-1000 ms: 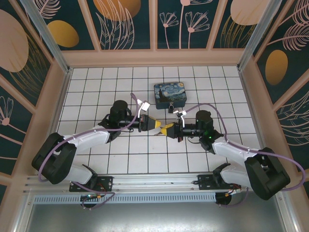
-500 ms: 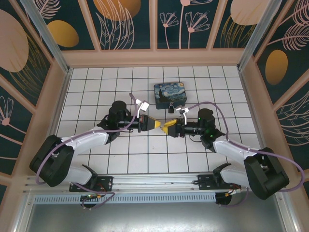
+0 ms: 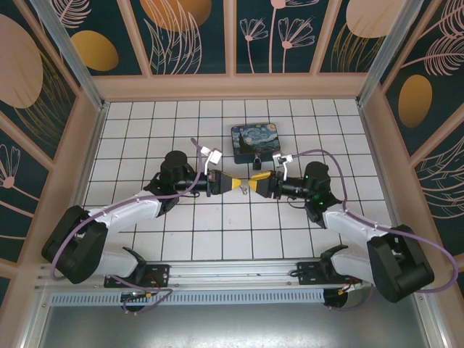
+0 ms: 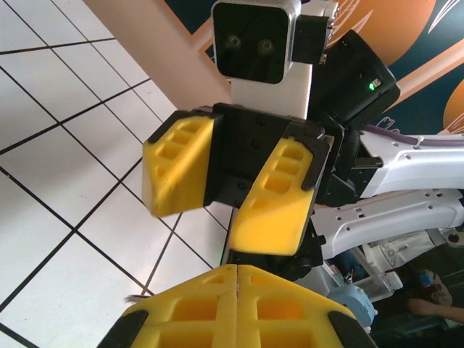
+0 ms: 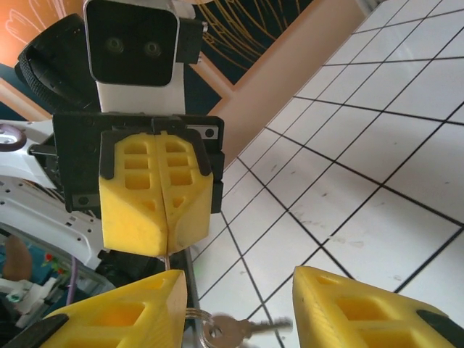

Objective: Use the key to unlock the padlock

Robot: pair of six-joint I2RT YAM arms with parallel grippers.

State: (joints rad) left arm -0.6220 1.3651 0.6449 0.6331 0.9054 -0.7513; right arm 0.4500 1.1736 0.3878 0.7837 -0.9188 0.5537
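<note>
Between my right gripper's (image 5: 239, 290) parted fingers hangs the key (image 5: 226, 332). Its ring is pinched in my left gripper (image 5: 165, 239), which is clamped tight and nose to nose with the right one. Past the right gripper's tips, the padlock (image 3: 257, 162) sits just beside the painted box (image 3: 255, 141).

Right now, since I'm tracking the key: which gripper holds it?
The left gripper, its yellow fingers pinched shut on the key; the right gripper has its fingers apart.

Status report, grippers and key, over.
Left gripper shut on small silvery key bunch. Right gripper open around it. Tiny dark padlock untouched by painted box. Nothing blocking.
</note>
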